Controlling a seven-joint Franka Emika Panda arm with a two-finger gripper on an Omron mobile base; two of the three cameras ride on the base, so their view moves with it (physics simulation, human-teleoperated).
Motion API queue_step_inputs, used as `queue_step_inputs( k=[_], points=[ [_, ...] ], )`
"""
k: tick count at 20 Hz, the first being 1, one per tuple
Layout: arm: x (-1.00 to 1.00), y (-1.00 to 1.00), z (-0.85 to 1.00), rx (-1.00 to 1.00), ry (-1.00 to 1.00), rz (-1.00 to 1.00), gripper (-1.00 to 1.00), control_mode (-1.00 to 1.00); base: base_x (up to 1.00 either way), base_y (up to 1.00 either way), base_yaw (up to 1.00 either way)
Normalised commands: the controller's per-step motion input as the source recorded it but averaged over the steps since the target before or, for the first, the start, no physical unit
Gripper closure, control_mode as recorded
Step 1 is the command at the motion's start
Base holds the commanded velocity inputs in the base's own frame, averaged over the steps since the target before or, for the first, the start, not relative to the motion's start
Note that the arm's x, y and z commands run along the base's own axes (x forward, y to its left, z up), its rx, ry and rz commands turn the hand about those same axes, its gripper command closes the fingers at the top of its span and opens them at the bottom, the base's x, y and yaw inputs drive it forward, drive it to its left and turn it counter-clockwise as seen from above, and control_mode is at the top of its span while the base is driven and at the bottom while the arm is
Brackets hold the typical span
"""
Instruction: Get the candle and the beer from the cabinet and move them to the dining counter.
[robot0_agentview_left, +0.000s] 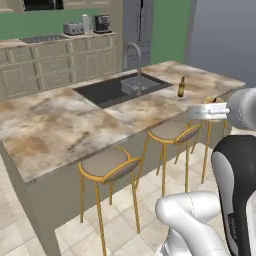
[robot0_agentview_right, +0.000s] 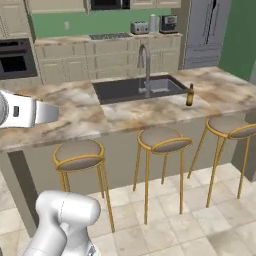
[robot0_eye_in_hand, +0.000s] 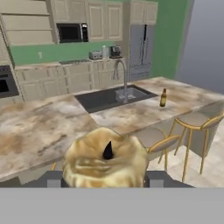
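**Candle in the tool, beer standing by the sink**

We look along the hand and there it is: the candle (robot0_eye_in_hand: 105, 164), a squat golden-brown jar with a dark wick, sits between the two dark fingertips (robot0_eye_in_hand: 51, 178) of the tool (robot0_eye_in_hand: 105, 179), jaws closed against its sides. The tool holds the candle, hanging short of the table's near edge, above the stools.

Our landmark is the dark grey sink (robot0_agentview_right: 137, 88), let into the marbled stone table (robot0_agentview_right: 80, 117). We see nothing lying in the basin; the curved steel tap (robot0_agentview_right: 144, 65) rises at its near edge. The beer (robot0_agentview_right: 190, 95) stands upright on the table just to the right of the sink, near its front corner, touching nothing else.

From the left base camera we catch the tool (robot0_agentview_left: 216, 111) side-on, well to the right of the sink (robot0_agentview_left: 120, 88), with a sliver of golden candle (robot0_agentview_left: 214, 100) showing above it, and the beer (robot0_agentview_left: 181, 87) between sink and tool. From the right base camera the white hand pokes in at the left edge, well left of the sink, but the candle is hidden there.

Round stools (robot0_agentview_right: 78, 154) with golden frames line the table's near side below the sink. Beyond the sink, the hand camera gives us the beige wall cabinet (robot0_eye_in_hand: 103, 19) and a black microwave (robot0_eye_in_hand: 70, 32); a toaster (robot0_agentview_right: 140, 28) stands on the back worktop.
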Motion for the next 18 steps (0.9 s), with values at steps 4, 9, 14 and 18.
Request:
queue_step_inputs(
  k=[4,9,14,18],
  points=[
    [0.00,0.00,0.00,0.00,0.00,0.00,1.00,1.00,0.41,-0.81,0.63],
    [0.00,0.00,0.00,0.00,0.00,0.00,1.00,1.00,0.39,-0.77,0.56],
    [0.00,0.00,0.00,0.00,0.00,0.00,1.00,1.00,0.35,-0.69,0.38],
    [0.00,0.00,0.00,0.00,0.00,0.00,1.00,1.00,0.39,-0.60,0.32]
  ],
)
